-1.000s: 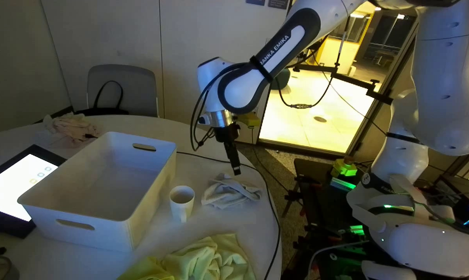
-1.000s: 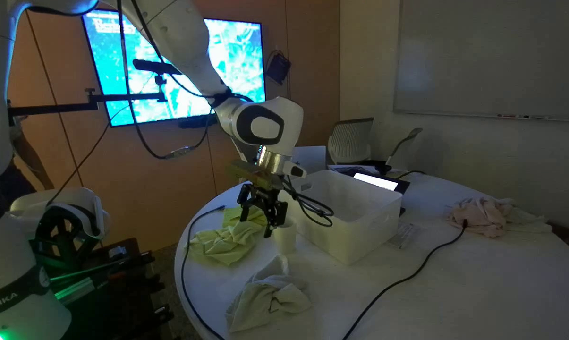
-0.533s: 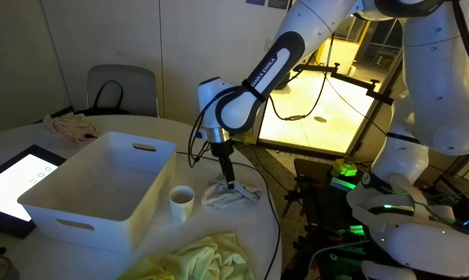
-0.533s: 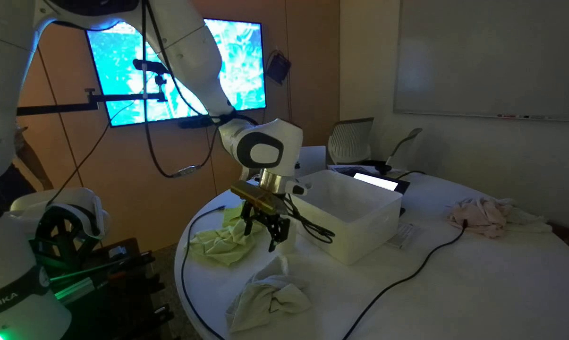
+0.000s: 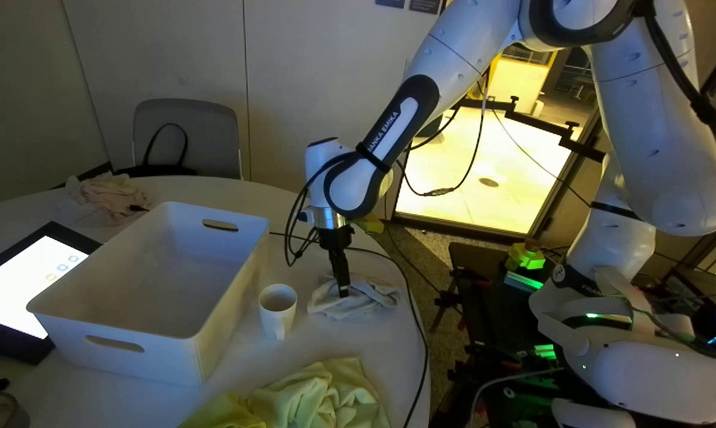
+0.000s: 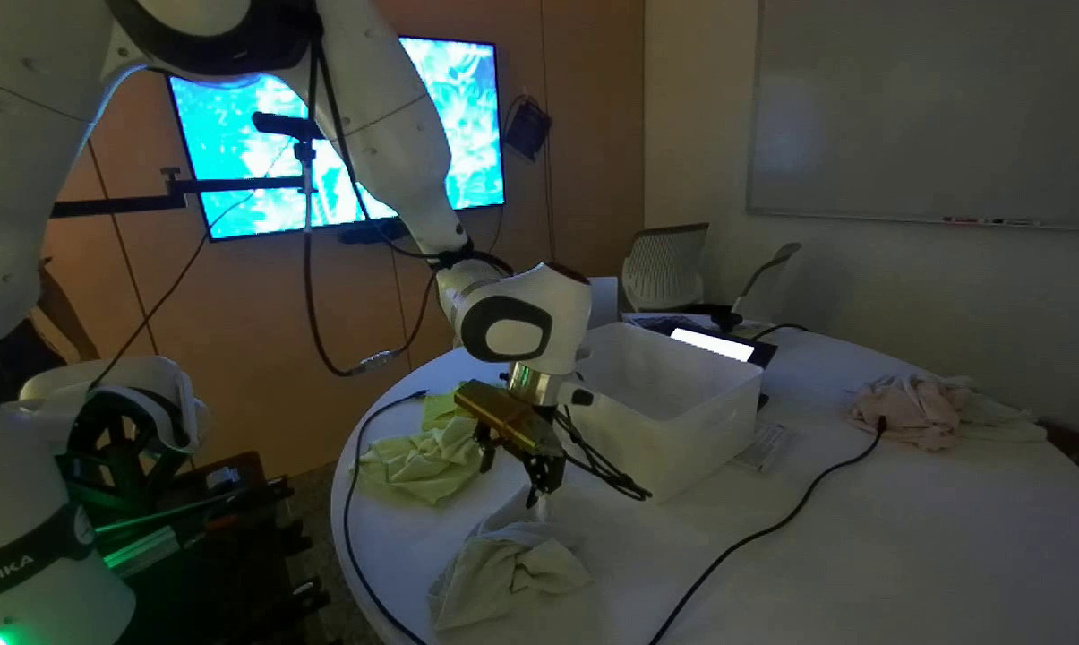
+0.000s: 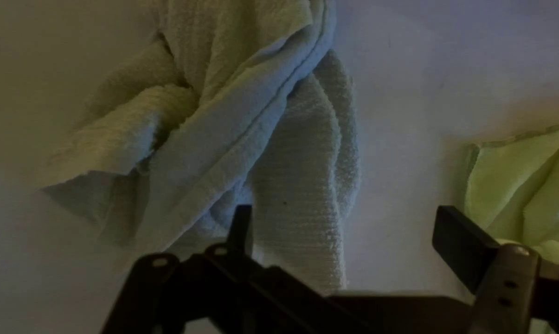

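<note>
My gripper (image 5: 343, 291) is open and empty, pointing down above the round white table. It also shows in an exterior view (image 6: 509, 481) and in the wrist view (image 7: 344, 220). A crumpled pale grey towel (image 5: 363, 300) lies just below it, also in an exterior view (image 6: 508, 573). In the wrist view the towel (image 7: 223, 134) spreads at upper left, with one finger over its edge. The other finger is near a yellow-green cloth (image 7: 516, 185). I cannot tell whether a fingertip touches the towel. A white mug (image 5: 277, 312) stands beside the gripper.
A large white box (image 5: 138, 356) with handle holes stands by the mug, also in an exterior view (image 6: 700, 439). The yellow-green cloth (image 5: 322, 395) lies near the table edge. A lit screen (image 5: 31, 285), a pinkish cloth (image 5: 111, 196) and a black cable (image 6: 772, 530) are on the table.
My gripper has moved down toward the table, coming lower over the grey towel and slightly nearer the mug. It stays open. The towel, mug, box and cloths have not moved.
</note>
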